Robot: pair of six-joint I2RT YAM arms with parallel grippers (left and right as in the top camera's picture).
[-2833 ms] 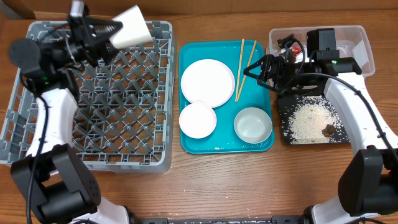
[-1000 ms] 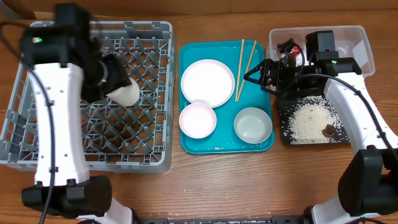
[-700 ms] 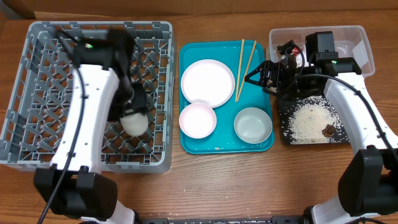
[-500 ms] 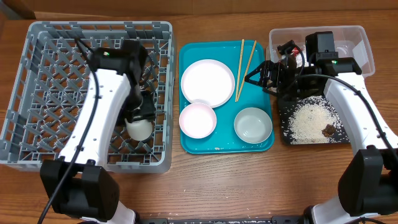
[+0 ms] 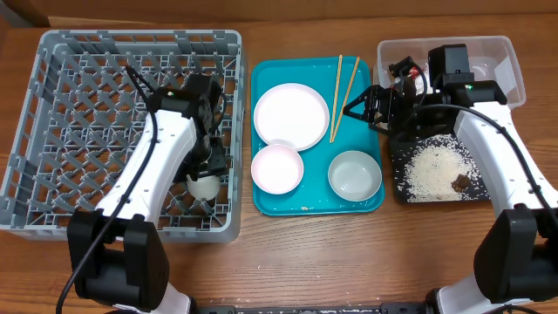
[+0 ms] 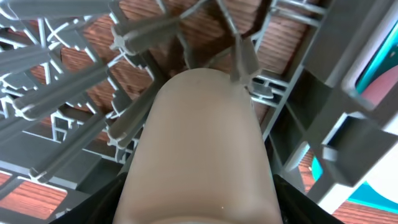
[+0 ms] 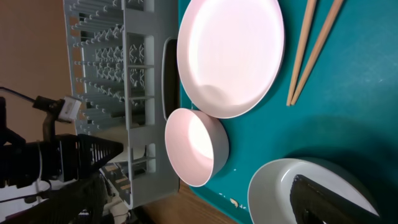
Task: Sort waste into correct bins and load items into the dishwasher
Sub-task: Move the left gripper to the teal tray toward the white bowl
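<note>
We saw the left gripper pinching the small white cup among pegs of the grey dish rack; the right gripper hung spread beside the 2 chopsticks.

Rack: grey matt plastic lattice. Cup: smooth matt white. Tray: glossy teal plastic. Chopsticks: pale bare wood. Tabletop: brown wood grain.

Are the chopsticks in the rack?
No, the chopsticks lie on the teal tray, beside the plate.
</note>
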